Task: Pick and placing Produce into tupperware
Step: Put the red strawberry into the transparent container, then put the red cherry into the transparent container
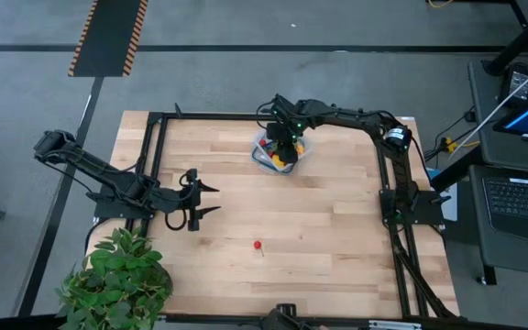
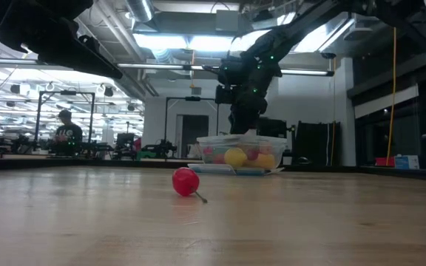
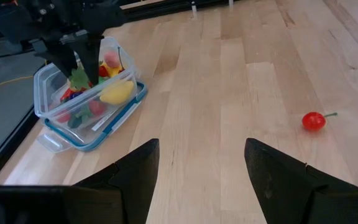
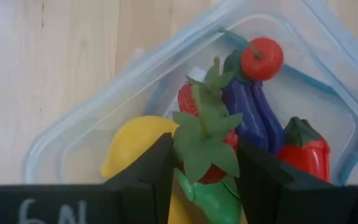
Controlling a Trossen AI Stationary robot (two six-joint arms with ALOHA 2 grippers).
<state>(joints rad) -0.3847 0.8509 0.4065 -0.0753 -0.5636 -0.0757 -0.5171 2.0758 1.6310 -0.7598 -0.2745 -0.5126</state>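
Pale wooden plank counter (image 1: 337,229) carries a clear bluish plastic tupperware (image 1: 262,158) and one stray red cherry (image 1: 258,246). Right gripper (image 4: 205,163) clamps a green-leafed red strawberry (image 4: 204,140) over the tupperware. Left gripper (image 1: 211,200) hovers wide, empty.

The tupperware (image 1: 279,152) is set near the far edge of the table (image 1: 337,220), with the produce (image 4: 241,124) piled inside it and the right gripper (image 1: 285,139) held directly above, a leafy piece (image 4: 205,140) gripped between its fingers. One cherry (image 1: 258,246) is left alone on the boards, nearer the front edge. The left gripper (image 1: 211,200) is held open at the table's left side, and a potted plant (image 1: 117,280) is placed at the front left corner.
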